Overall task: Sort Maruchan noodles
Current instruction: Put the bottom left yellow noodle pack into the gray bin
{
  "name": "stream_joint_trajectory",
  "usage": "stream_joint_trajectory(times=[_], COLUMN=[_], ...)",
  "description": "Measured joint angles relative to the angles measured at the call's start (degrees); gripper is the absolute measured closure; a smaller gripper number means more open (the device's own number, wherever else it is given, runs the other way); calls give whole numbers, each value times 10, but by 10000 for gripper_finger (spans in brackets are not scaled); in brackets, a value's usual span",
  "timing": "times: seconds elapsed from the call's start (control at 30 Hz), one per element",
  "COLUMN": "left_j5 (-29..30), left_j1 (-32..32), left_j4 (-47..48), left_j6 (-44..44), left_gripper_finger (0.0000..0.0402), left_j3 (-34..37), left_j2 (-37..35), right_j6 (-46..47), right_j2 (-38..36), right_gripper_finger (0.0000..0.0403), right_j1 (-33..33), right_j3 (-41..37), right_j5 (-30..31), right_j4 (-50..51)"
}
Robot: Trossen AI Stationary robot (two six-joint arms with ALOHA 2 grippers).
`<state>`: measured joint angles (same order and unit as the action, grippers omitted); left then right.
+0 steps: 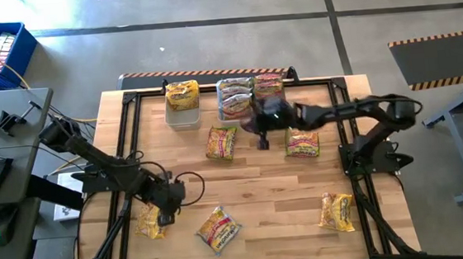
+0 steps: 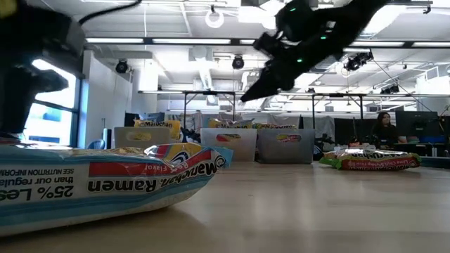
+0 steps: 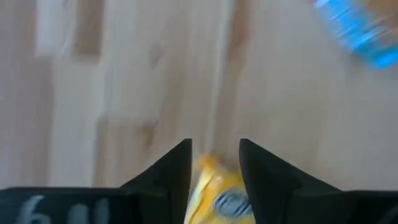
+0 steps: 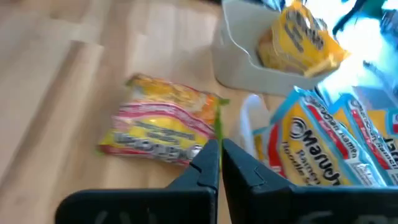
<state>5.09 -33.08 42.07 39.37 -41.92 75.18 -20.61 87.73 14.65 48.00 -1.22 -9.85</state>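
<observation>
near front-left corner, left gripper (image 1: 165,209) straddles yellow packet (image 1: 150,222), fingers (image 3: 168,174) parted, not clamped. step: pick. next: close, lift, carry to bins (image 1: 182,115) at far edge. right gripper (image 1: 263,138) empty, pinched closed, hovers near far edge. count: five packets loose on table, three bins.

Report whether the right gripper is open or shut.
Shut and empty. In the right wrist view the right gripper's fingers nearly meet, nothing between them, above the packet beside the bins.
</observation>
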Motion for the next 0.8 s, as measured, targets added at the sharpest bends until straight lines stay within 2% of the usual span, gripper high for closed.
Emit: stream_joint_trajectory(times=[0.07, 0.23, 0.37, 0.53, 0.7, 0.8], left_j5=[-1, -41, -64, -88, -128, -139], left_j1=[0, 9, 17, 29, 33, 35], left_j4=[32, 12, -3, 8, 23, 30], left_j6=[34, 75, 71, 67, 6, -17], left_gripper_finger=[265, 246, 236, 230, 236, 264], left_j3=[1, 0, 0, 0, -3, -3], left_j2=[2, 23, 49, 99, 139, 150], right_j6=[2, 2, 22, 26, 22, 22], right_j2=[-24, -72, -86, -88, -88, -88], right_gripper_finger=[403, 403, 403, 403, 403, 403], right_j1=[-24, -77, -105, -128, -133, -133], right_j3=[-41, -106, -117, -117, -117, -117], right_j5=[21, 77, 103, 107, 107, 107], right_j4=[-39, -90, -85, -87, -100, -102])
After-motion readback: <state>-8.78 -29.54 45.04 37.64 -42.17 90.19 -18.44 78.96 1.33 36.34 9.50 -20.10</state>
